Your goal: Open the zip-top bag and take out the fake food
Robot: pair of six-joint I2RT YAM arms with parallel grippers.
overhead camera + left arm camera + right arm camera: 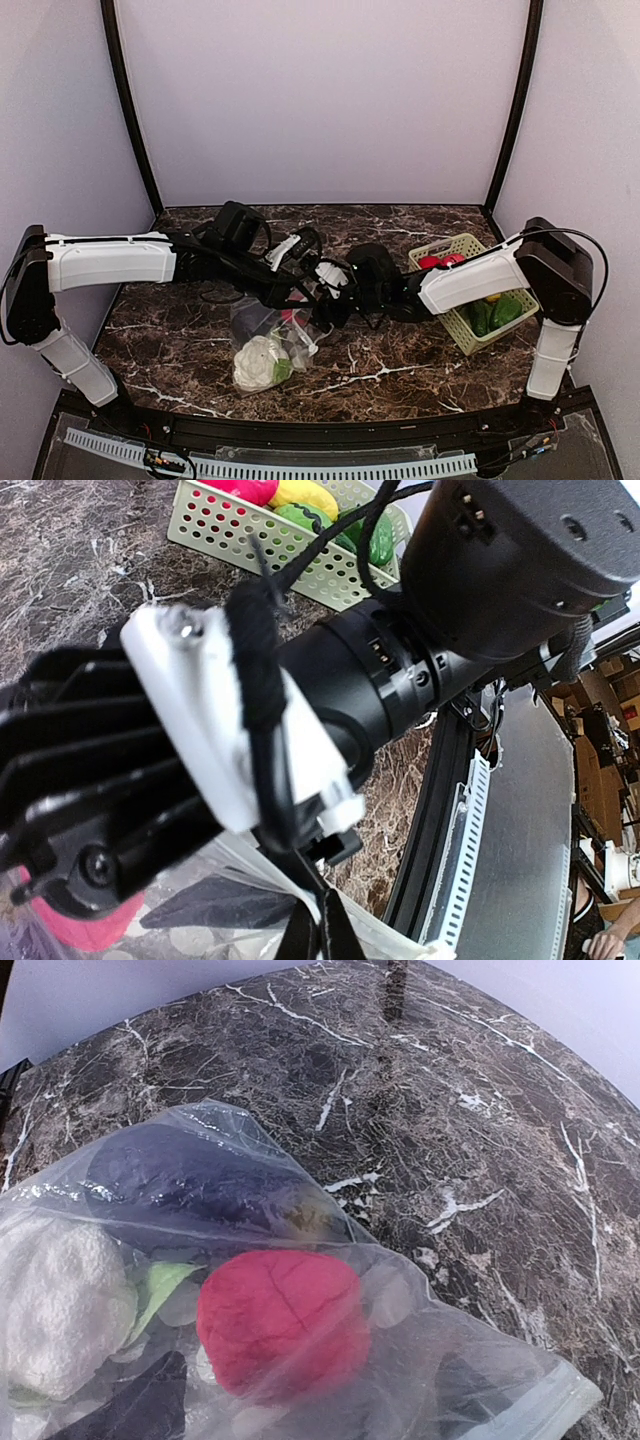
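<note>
The zip-top bag (262, 322) lies mid-table, clear with pale dots. Its fake food shows through the plastic: a white cauliflower (258, 362) (55, 1305), a red round fruit (280, 1320) and a dark purplish piece (195, 1182). My left gripper (322, 925) (303, 298) is shut on the bag's top edge (400, 942), pinching a fold of plastic. My right gripper (310, 1370) (335, 287) is inside the bag's mouth, jaws wide apart. Its dark fingers (135, 1400) show dimly through the plastic on either side of the red fruit, not touching it.
A light-green lattice basket (457, 338) (230, 530) stands at the right with green (495, 312), red (432, 261) and yellow (305, 494) toy fruits. The right arm's black wrist (470, 590) crowds close over my left gripper. The table's front rail (440, 810) is close by.
</note>
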